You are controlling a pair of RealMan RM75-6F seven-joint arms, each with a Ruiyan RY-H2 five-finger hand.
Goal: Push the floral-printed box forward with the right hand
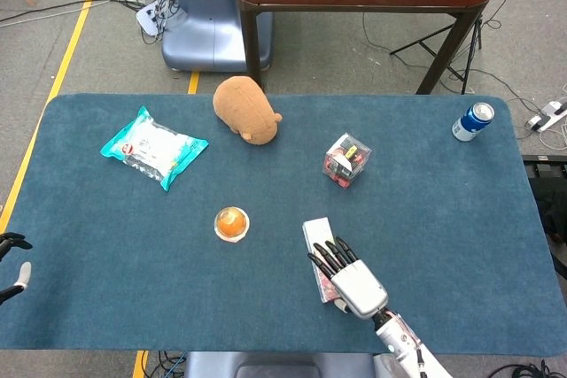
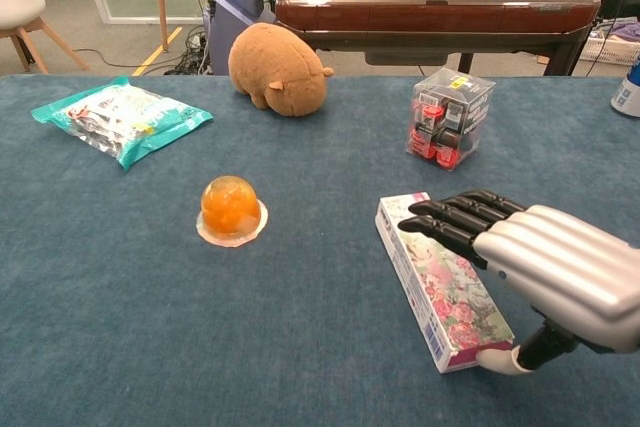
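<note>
The floral-printed box (image 1: 316, 233) (image 2: 432, 282) is long and flat, white with pink flowers, and lies lengthwise on the blue table near the front edge, right of centre. My right hand (image 1: 346, 277) (image 2: 525, 259) lies over its near half with straight fingers (image 2: 450, 219) stretched forward above the lid. The thumb tip (image 2: 497, 361) touches the box's near end. The hand grips nothing. My left hand (image 1: 11, 259) shows only partly at the table's far left edge, with its fingers apart and nothing in it.
An orange jelly cup (image 1: 231, 223) sits left of the box. Ahead of the box stands a clear cube of small items (image 1: 346, 159). Further back are a brown plush toy (image 1: 246, 109), a teal snack bag (image 1: 153, 147) and a blue can (image 1: 473, 120).
</note>
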